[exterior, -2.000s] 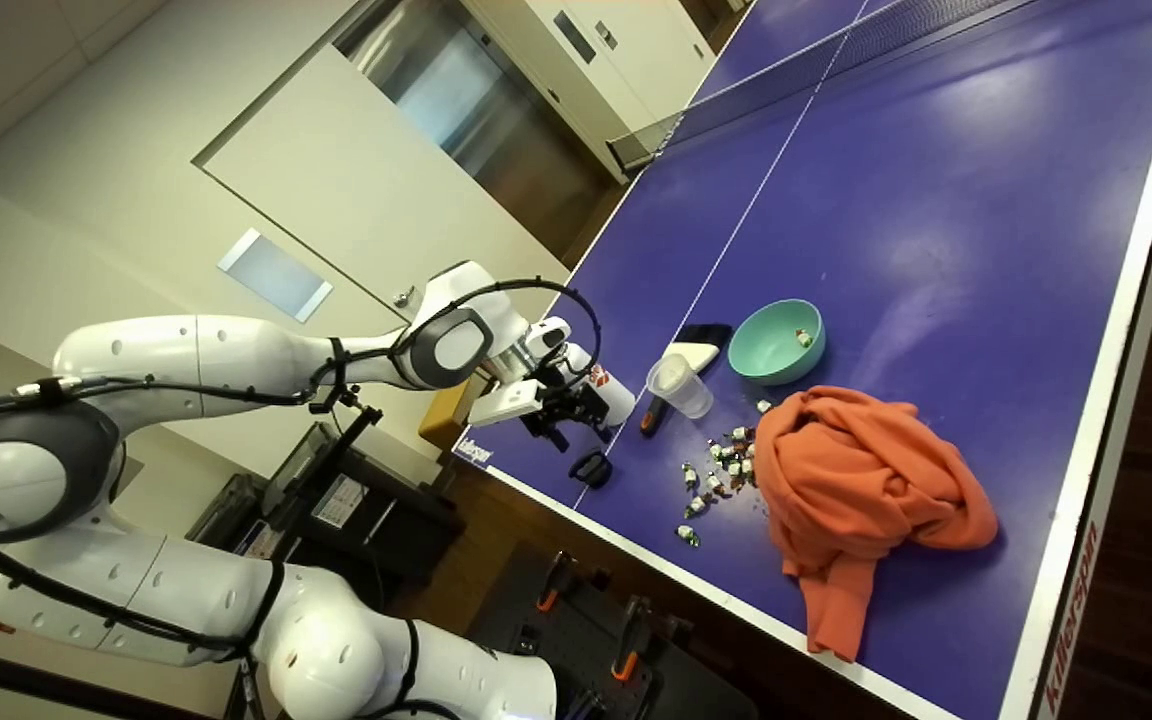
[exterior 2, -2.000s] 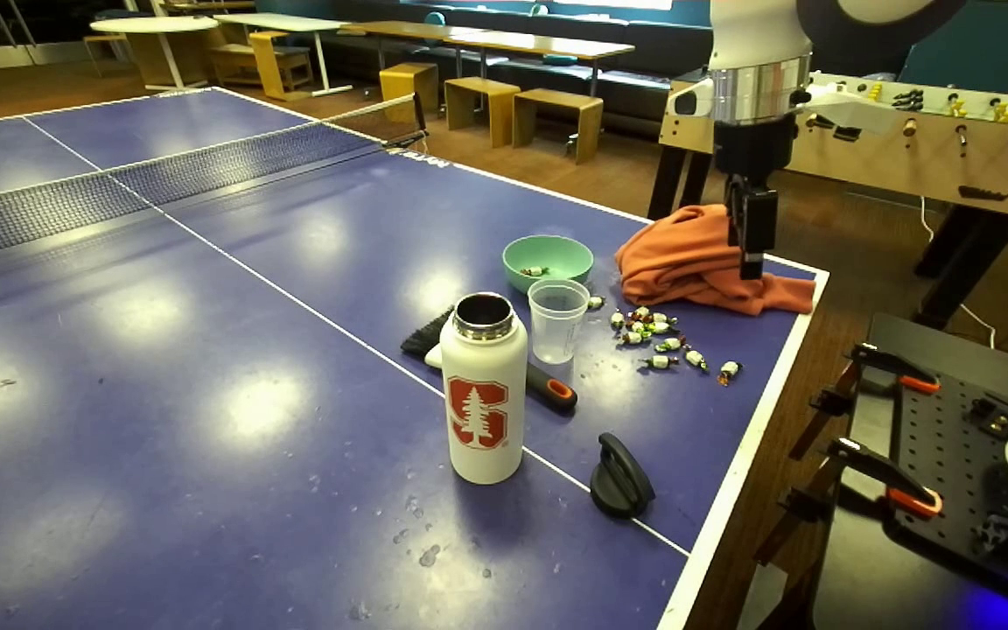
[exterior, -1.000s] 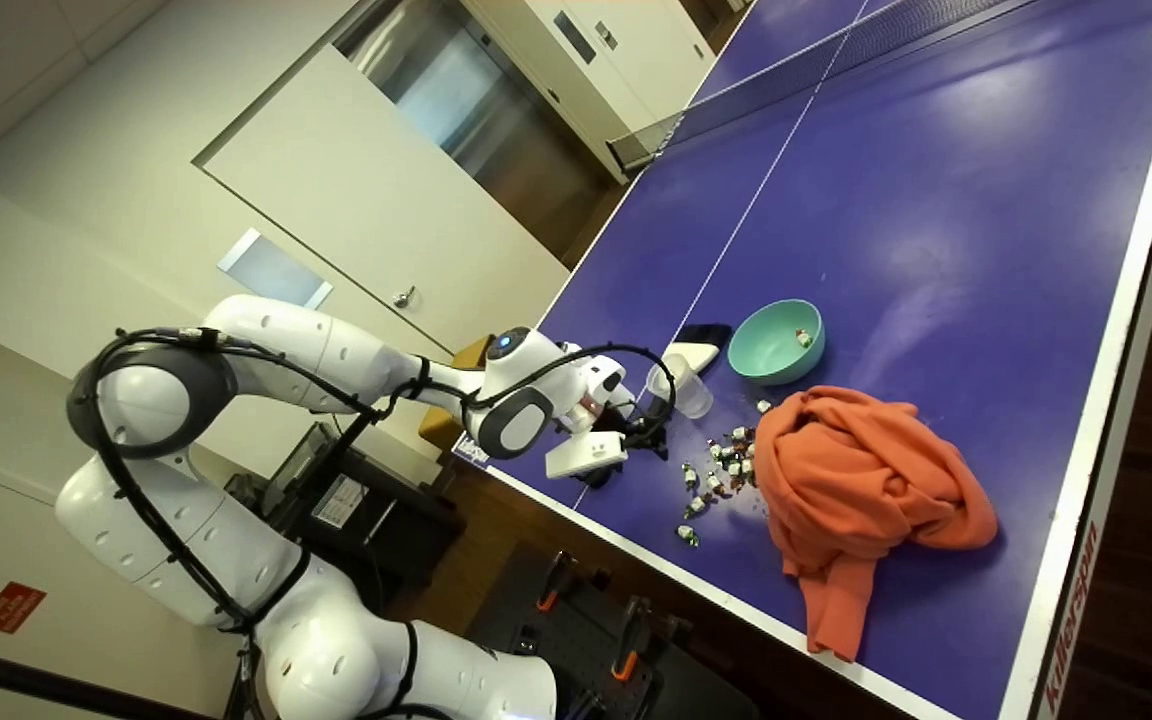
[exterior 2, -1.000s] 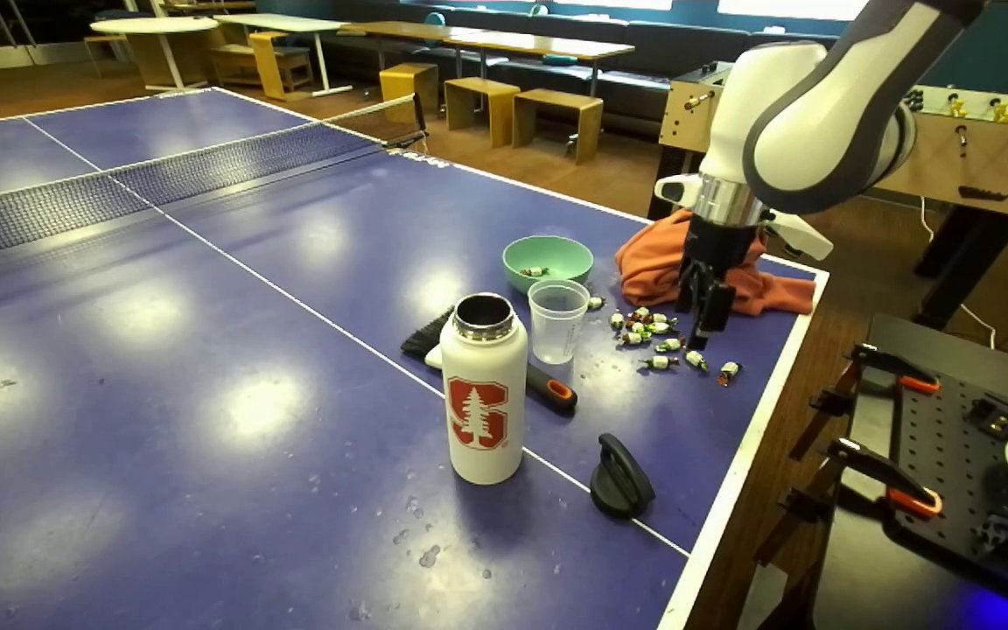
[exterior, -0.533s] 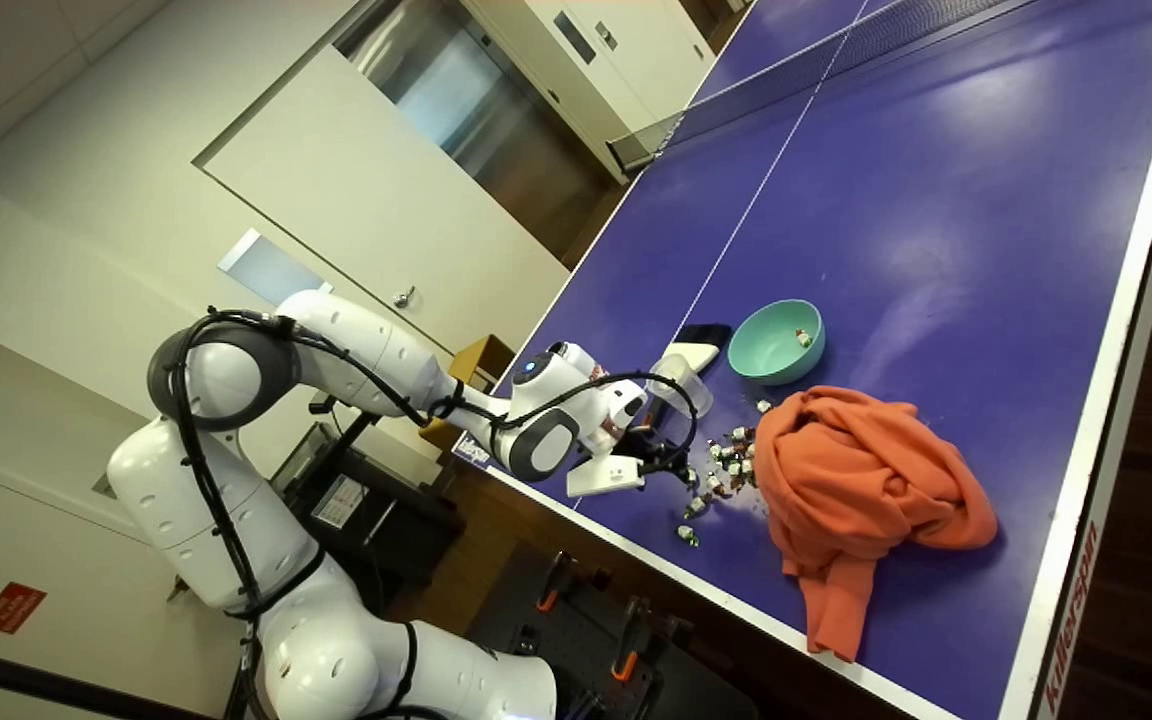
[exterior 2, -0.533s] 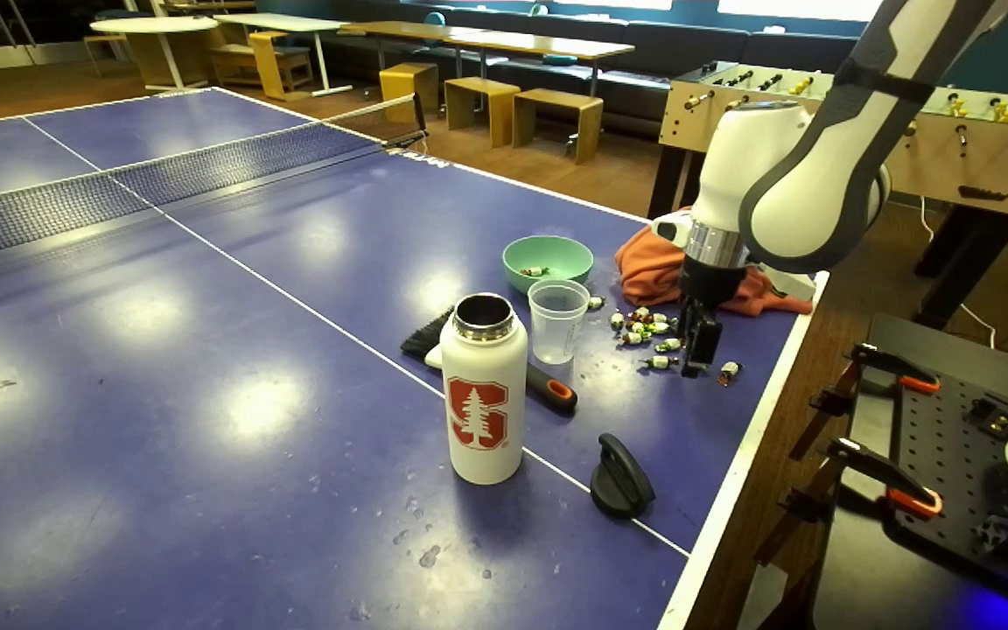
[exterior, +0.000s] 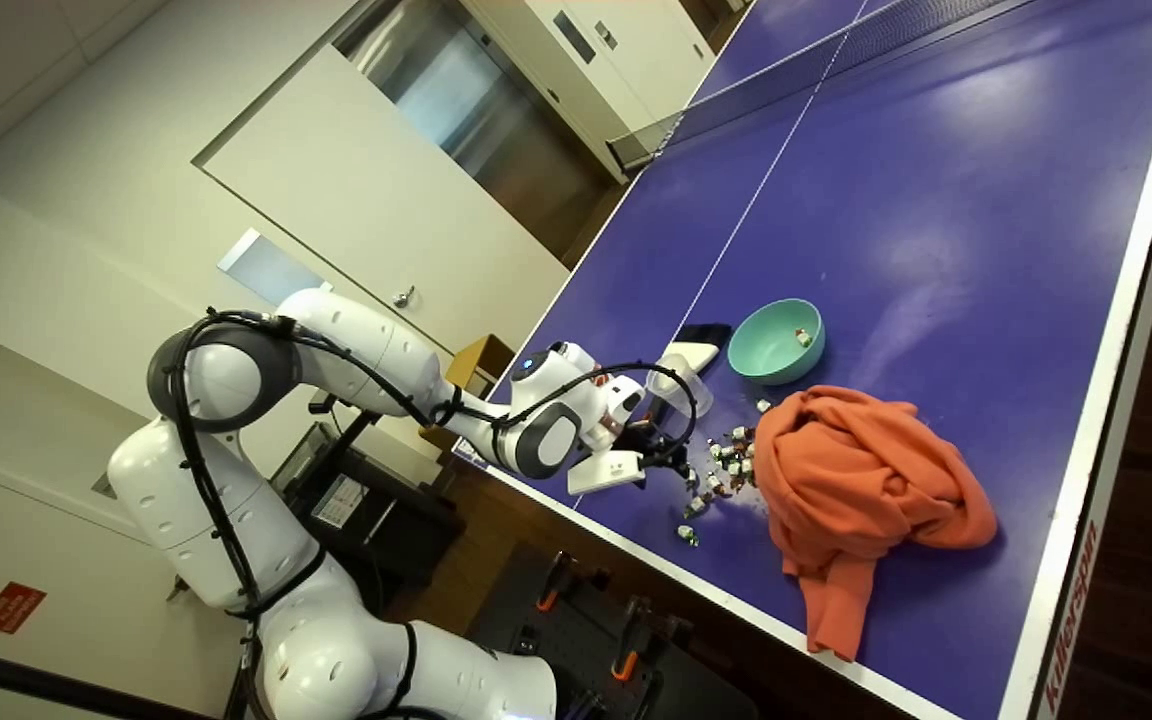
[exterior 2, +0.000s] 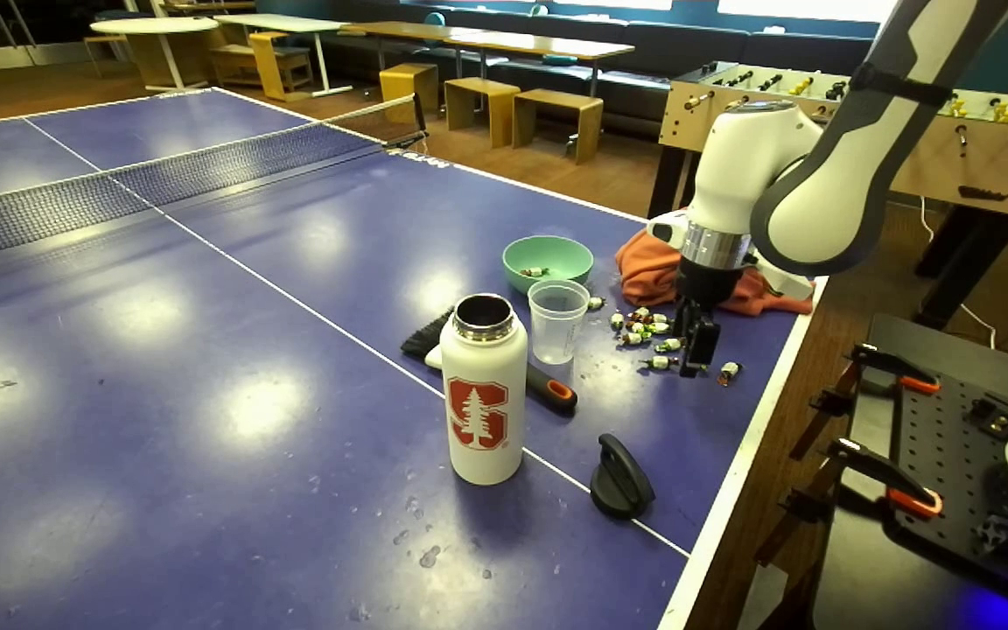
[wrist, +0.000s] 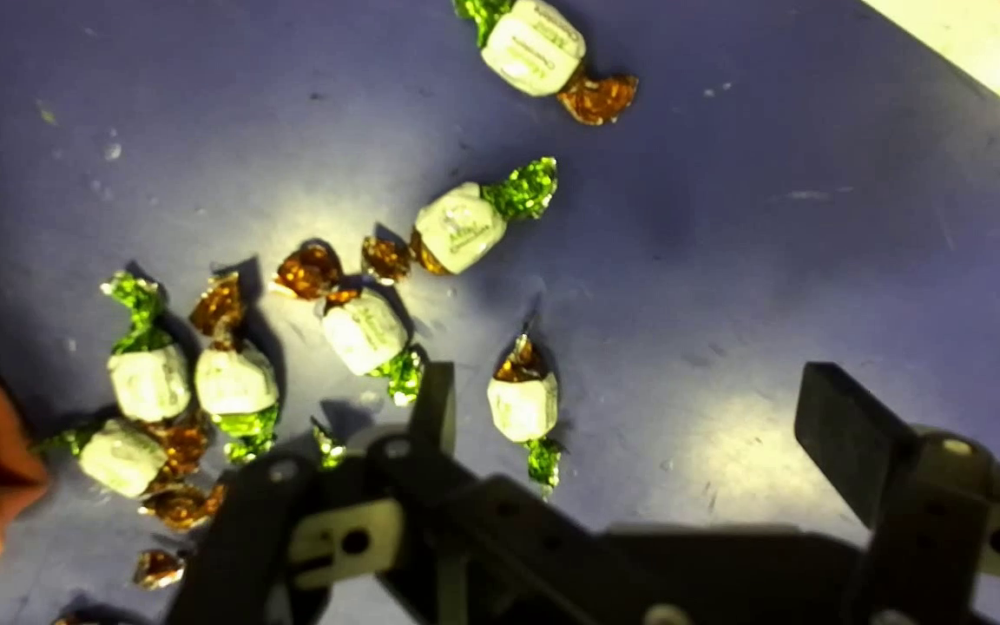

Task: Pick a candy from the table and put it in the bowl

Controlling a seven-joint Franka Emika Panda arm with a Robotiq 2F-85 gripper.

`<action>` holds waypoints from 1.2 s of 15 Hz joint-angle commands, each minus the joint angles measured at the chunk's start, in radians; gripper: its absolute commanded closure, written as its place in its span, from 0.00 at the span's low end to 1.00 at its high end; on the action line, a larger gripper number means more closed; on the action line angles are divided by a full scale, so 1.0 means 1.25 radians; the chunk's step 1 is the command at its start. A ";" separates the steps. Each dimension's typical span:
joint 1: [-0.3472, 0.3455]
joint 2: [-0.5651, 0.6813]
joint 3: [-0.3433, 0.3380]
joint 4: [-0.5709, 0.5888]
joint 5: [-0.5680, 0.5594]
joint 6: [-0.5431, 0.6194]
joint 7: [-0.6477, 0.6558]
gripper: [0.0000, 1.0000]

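Because its two black fingers (wrist: 847, 443) stand spread, the dark metal gripper (wrist: 634, 412) is presumably placed to bracket one foil-twisted white candy (wrist: 523, 405) on the blue table (wrist: 708, 260), framed between them in the wrist view. Counted there: seven white candy bodies (wrist: 461, 227). One round mint-green bowl (exterior 2: 561, 255) holds one visible sweet (exterior 2: 535, 272).
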 commanded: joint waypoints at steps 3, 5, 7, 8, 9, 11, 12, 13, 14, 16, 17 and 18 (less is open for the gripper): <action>0.009 0.022 -0.005 0.035 -0.080 -0.008 0.068 0.00; 0.011 0.038 -0.011 0.053 -0.092 -0.017 0.076 0.09; 0.010 0.053 -0.014 0.070 -0.098 -0.024 0.077 0.20; 0.006 0.062 -0.013 0.080 -0.098 -0.027 0.075 0.19; 0.000 0.072 -0.008 0.090 -0.097 -0.032 0.072 0.15; 0.002 0.091 -0.011 0.109 -0.097 -0.035 0.075 0.13; 0.000 0.099 -0.009 0.117 -0.096 -0.038 0.074 0.14; 0.001 0.107 -0.011 0.124 -0.097 -0.038 0.076 0.13; 0.002 0.115 -0.011 0.131 -0.097 -0.040 0.077 0.14; 0.004 0.128 -0.012 0.140 -0.096 -0.039 0.080 0.40; 0.003 0.131 -0.011 0.142 -0.096 -0.037 0.080 0.40; 0.004 0.133 -0.011 0.142 -0.096 -0.034 0.081 0.45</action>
